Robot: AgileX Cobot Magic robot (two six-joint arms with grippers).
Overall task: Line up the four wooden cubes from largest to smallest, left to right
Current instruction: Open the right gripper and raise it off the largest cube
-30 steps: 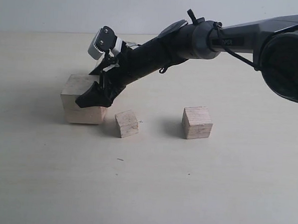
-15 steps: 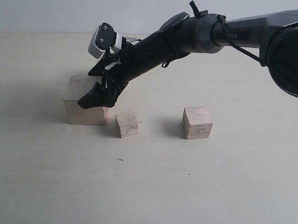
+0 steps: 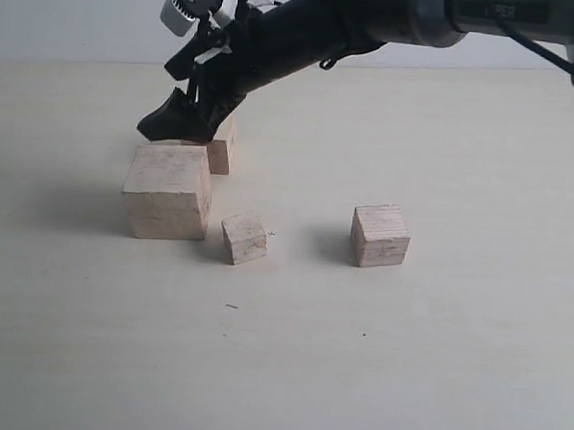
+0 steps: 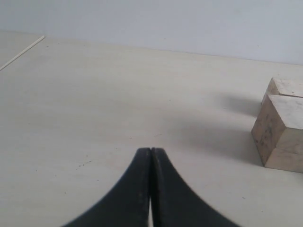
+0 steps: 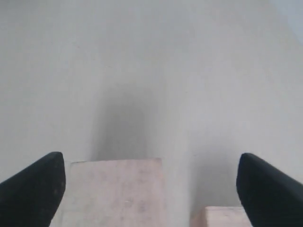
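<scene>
Over the left end of the desk [image 3: 472, 360] in the exterior view, your right gripper [image 3: 181, 123] hangs above the largest cube [image 3: 168, 191], jaws spread wide and empty. That cube stands free where the row should begin. Just behind it sits the second cube [image 3: 219, 152], while the smallest cube [image 3: 243, 238] wrongly fills the next slot, left of the third cube [image 3: 379, 235]. Your left gripper [image 4: 151, 153], jaws pressed together on nothing, rests aside.

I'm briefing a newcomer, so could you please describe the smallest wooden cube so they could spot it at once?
Find the largest cube on the left of the exterior view. Just right of its front corner sits the smallest cube, close beside it. It is the littlest and turned askew, unlike the bigger cube standing alone farther right.
</scene>
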